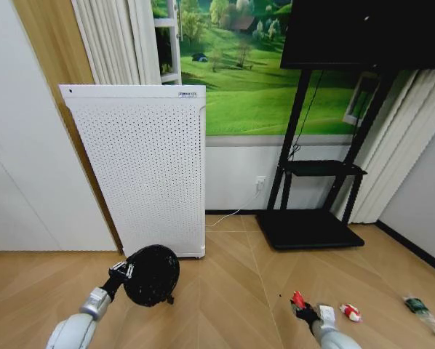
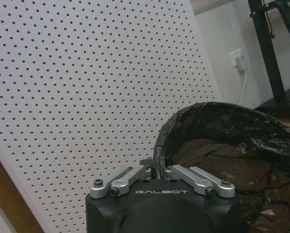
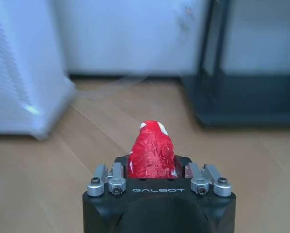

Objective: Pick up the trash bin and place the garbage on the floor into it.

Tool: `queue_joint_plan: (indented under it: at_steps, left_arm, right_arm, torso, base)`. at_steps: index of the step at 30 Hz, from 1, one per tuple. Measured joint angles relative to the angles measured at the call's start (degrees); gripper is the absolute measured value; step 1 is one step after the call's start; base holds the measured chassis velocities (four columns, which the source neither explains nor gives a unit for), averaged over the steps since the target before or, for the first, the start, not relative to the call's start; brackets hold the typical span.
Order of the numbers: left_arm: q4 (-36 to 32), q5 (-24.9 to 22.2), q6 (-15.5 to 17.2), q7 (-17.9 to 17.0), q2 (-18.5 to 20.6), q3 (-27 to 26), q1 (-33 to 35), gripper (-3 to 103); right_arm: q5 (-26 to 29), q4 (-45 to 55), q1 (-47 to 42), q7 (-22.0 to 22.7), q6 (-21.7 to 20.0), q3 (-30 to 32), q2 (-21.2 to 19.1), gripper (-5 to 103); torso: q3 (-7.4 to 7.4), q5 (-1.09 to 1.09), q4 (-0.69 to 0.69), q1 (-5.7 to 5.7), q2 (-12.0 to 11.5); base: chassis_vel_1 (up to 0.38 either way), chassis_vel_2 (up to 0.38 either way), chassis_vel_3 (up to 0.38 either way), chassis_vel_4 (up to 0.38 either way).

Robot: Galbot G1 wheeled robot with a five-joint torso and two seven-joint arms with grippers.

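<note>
My left gripper is shut on the rim of the black mesh trash bin and holds it off the floor, tipped on its side, in front of the white appliance. The left wrist view shows the left gripper clamping the bin's rim, and the bin is lined with a black bag. At the lower right, my right gripper is shut on a red piece of garbage. In the right wrist view the red piece sticks up out of the right gripper. A red-and-white piece and a small green bottle lie on the floor to its right.
A tall white perforated appliance stands against the wall behind the bin. A black TV stand with a flat base sits at the back right. A cable runs from a wall socket. Bare wooden floor lies between the two arms.
</note>
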Motion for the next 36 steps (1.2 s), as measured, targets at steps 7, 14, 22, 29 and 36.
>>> queue_joint_plan:
  at_steps: [7,14,22,29,36]
  left_arm:
    - [-0.3,0.9,0.7,-0.7,-1.2,3.2,-1.1,6]
    - [2.0,2.1,0.9,-2.0,-3.4,8.4,-4.3,6]
    - [5.9,5.0,0.9,-2.9,-7.1,15.4,-9.8,6]
    - [10.4,6.6,1.0,-3.8,-11.4,20.2,-14.7,6]
    - [12.0,7.7,1.1,-4.3,-14.9,22.8,-15.6,6]
  right_arm:
    - [-8.3,5.8,-2.0,-15.7,15.0,-0.5,-0.1,50]
    - [-12.8,7.8,-0.1,-24.2,23.0,-2.1,-0.2,50]
    - [-13.3,3.7,8.2,-28.1,26.2,-9.5,-0.2,50]
    - [-14.4,-3.6,16.0,-28.1,27.1,-18.8,0.8,50]
    - [-14.2,-8.8,24.2,-26.2,26.8,-25.9,2.8,50]
  torso:
    - [0.0,0.01,0.02,-0.01,0.0]
    - [0.0,0.01,0.01,-0.01,0.0]
    - [0.0,0.01,0.01,-0.01,0.0]
    - [0.01,0.01,0.0,-0.01,0.0]
    - [0.01,0.01,0.01,0.0,0.0]
  base:
    - [0.0,0.0,0.0,0.0]
    - [0.0,0.0,0.0,0.0]
    - [0.0,0.0,0.0,0.0]
    - [0.0,0.0,0.0,0.0]
    - [0.0,0.0,0.0,0.0]
